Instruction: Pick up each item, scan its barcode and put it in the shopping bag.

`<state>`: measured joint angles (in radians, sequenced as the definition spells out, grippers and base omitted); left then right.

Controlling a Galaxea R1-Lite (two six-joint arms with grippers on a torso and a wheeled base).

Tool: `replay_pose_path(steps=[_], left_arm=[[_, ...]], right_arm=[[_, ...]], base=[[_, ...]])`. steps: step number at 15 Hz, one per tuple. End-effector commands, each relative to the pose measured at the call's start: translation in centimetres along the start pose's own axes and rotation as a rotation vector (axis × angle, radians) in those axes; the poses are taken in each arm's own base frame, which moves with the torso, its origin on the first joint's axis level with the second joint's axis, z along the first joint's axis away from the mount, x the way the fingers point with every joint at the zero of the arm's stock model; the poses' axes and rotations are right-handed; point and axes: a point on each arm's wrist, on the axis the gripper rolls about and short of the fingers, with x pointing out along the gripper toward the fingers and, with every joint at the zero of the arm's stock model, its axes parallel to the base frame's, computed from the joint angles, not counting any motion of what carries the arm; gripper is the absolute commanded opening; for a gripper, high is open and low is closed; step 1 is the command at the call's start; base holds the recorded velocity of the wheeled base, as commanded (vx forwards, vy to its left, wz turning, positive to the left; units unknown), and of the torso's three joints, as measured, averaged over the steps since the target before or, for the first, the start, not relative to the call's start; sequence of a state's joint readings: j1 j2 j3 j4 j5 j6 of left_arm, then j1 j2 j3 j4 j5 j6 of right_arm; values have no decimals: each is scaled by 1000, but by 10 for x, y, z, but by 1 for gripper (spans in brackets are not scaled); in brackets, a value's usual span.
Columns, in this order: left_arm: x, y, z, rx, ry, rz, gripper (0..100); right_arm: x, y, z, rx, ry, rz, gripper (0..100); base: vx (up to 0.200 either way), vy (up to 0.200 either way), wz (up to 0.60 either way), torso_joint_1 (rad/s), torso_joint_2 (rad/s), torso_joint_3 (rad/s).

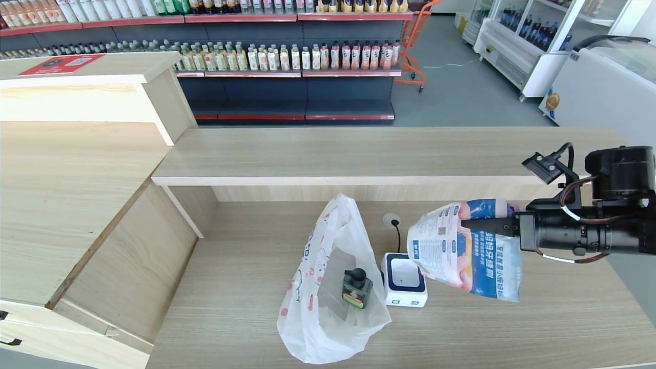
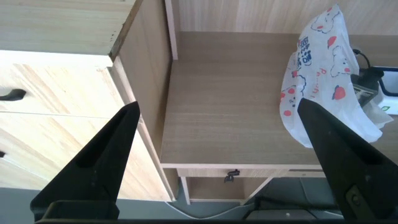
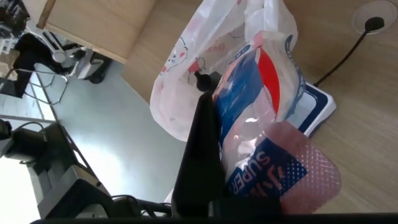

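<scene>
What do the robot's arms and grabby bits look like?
The right arm is a black round tube with slim black pointed jaws, red-brown and white cables alongside, and a small black camera. The left jaws are black wedges.

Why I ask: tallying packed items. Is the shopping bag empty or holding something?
Not empty: a small dark bottle shows inside the shopping bag.

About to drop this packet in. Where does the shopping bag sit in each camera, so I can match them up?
Head view: shopping bag stands on the counter, left of the scanner.
Left wrist view: bag on the counter, scanner peeking out behind it.
Right wrist view: bag past the held packet, scanner alongside.
Shared landmark: the white scanner beside the bag.
</scene>
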<state>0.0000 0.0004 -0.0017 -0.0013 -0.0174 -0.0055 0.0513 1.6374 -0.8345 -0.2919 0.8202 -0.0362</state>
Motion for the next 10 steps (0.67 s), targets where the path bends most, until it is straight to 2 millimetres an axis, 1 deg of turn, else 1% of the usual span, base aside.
replay_pose_path(steps=[1,2,5,7,9,10], left_arm=[[0,0,0,-1,-1,-1,100],[0,0,0,-1,-1,-1,100],[0,0,0,-1,-1,-1,100],[0,0,0,-1,-1,-1,100],[0,0,0,-1,-1,-1,100],[0,0,0,-1,-1,-1,100]], right_arm=[[13,-5,-6,16,32,14,0],[18,-5,-7,0,41,26,0],[37,-24,-6,-40,59,36,0],[53,-31,-4,-44,69,56,0],[85,-43,-3,-84,74,92,0],[101,-47,-5,-108,72,111,0]], base=[[0,0,0,0,0,0],[0,0,0,0,0,0],[0,0,0,0,0,0],[0,0,0,0,0,0],[0,0,0,0,0,0],[0,0,0,0,0,0]])
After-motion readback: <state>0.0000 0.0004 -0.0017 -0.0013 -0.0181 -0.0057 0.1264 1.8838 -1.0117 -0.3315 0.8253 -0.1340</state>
